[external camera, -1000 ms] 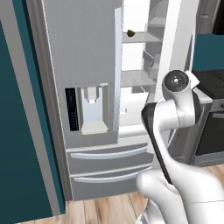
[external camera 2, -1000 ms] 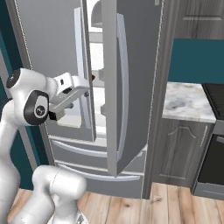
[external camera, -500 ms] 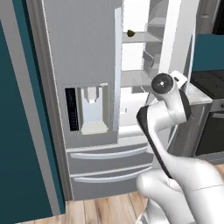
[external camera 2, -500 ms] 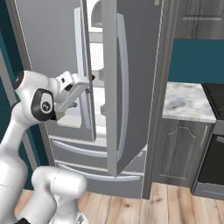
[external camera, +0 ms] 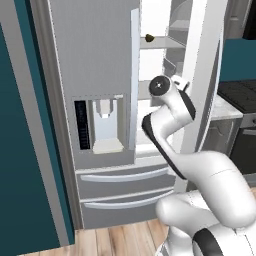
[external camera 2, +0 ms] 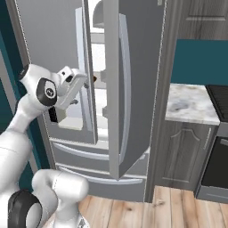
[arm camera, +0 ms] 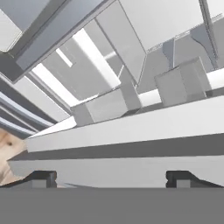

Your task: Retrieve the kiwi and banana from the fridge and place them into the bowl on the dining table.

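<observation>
Grey-silver fridge (external camera: 95,60), right door swung open on a white shelved interior. Kiwi (external camera: 149,37) sits on an upper shelf (external camera: 162,43) near its front edge, a small dark round; too small to tell any long axis. Arm has lifted its wrist a little and leaned toward the opening since a second ago. Gripper (arm camera: 111,177) faces the shelves, fingertips (arm camera: 41,177) spread wide, grasping nothing.

A kiwi (external camera: 149,37) sits on an upper shelf of the fridge (external camera: 100,75).
</observation>
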{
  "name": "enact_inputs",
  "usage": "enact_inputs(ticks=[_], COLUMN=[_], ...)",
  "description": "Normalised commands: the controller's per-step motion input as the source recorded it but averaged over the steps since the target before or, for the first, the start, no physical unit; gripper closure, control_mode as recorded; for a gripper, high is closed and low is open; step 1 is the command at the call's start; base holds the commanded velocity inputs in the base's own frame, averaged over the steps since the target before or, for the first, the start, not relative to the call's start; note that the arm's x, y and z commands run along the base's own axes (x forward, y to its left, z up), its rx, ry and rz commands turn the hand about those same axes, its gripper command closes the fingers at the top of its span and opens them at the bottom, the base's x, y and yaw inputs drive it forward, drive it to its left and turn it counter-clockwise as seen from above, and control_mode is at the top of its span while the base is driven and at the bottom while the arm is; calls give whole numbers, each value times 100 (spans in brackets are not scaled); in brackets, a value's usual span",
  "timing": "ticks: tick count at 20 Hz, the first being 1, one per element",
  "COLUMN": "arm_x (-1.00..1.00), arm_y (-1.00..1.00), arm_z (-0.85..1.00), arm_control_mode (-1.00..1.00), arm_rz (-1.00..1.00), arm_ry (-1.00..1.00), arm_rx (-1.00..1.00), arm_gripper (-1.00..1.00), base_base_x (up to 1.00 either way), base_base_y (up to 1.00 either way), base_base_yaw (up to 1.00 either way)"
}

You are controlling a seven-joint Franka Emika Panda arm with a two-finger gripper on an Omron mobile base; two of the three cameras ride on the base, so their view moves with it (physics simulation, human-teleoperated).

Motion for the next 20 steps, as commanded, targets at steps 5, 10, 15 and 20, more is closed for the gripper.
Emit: enact_inputs(ticks=[5, 10, 15, 20], arm_x=[59, 50, 43, 55], arm_y=[0, -12, -37, -31], arm_z=[-14, -14, -13, -12], arm_control_mode=[-100, -100, -100, -100], arm_rz=[0, 0, 0, 0], arm_ry=[11, 8, 5, 3], arm_rx=[-9, -9, -7, -4], arm_gripper=[-100, -100, -100, -100], base_base_x=[0, 0, 0, 0], base_base_y=[0, 0, 0, 0], base_base_yaw=[0, 0, 0, 0])
